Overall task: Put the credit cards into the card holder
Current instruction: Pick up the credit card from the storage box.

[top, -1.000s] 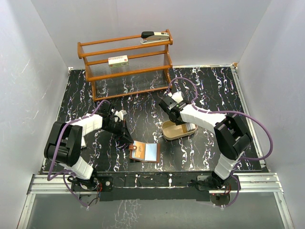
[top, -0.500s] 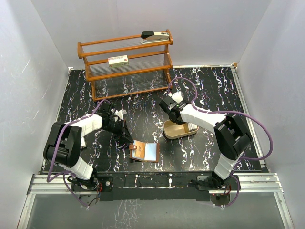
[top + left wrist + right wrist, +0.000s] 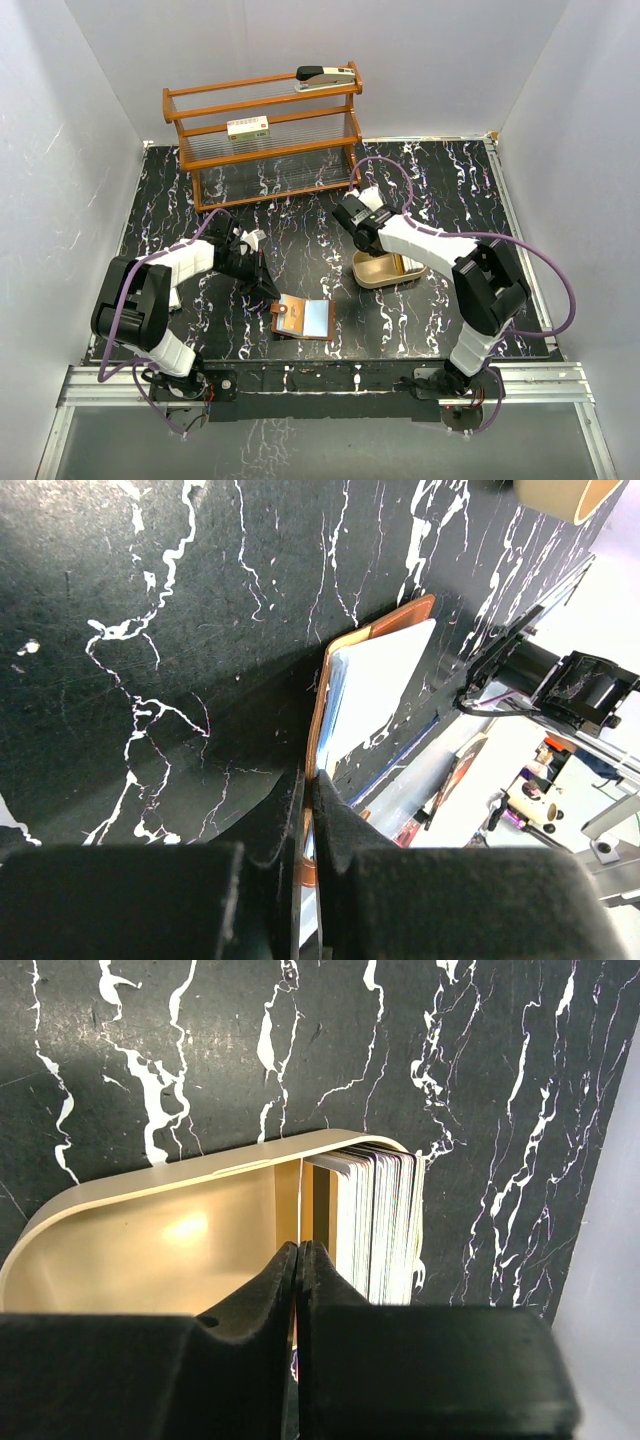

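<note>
Your right gripper is clamped shut on what looks like a single card, held edge-on just beside the credit cards standing in the tan tray. Your left gripper pinches the card holder at its edge, likely pinning it open for loading

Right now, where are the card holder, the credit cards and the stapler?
card holder [image 3: 289,319]: top view, brown left flap.
credit cards [image 3: 380,1225]: right wrist view, edges mid-stack.
stapler [image 3: 325,76]: top view, middle of body.
</note>
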`<state>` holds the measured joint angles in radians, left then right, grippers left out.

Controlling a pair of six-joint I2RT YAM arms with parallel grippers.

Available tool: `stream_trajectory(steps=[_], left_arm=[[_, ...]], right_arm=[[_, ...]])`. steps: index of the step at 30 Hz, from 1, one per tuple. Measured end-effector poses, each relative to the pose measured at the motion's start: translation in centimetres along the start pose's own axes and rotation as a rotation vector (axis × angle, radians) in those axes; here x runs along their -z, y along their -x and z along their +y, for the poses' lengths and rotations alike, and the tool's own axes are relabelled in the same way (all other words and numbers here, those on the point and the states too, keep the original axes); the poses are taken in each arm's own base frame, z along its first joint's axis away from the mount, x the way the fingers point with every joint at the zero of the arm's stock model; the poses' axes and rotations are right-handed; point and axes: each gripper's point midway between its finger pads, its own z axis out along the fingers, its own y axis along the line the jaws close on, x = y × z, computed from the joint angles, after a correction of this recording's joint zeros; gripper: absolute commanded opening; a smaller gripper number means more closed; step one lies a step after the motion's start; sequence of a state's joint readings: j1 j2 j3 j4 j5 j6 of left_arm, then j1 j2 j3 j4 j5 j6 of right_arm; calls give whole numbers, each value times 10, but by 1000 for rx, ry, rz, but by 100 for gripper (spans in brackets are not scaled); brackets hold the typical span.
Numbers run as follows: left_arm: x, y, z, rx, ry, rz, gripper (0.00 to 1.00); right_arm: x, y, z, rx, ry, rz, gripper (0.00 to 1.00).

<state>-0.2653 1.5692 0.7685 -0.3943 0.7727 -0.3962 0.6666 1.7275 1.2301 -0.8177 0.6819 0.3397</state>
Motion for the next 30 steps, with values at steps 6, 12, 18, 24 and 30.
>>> stream_trajectory(steps=[6,12,18,24,30], left_arm=[[1,1,2,7,16,-9,2],[4,6,-2,20,21,-59,23],[8,8,4,44,74,-100,44],[25,20,3,27,158,-183,53],[48,39,-23,-50,134,-298,50]], right_arm=[[11,2,-3,6,36,-7,0],[31,9,2,-46,150,-34,0],[66,19,10,-123,301,-92,0],[111,28,34,-198,517,-152,0],[163,31,67,-343,819,-237,0]])
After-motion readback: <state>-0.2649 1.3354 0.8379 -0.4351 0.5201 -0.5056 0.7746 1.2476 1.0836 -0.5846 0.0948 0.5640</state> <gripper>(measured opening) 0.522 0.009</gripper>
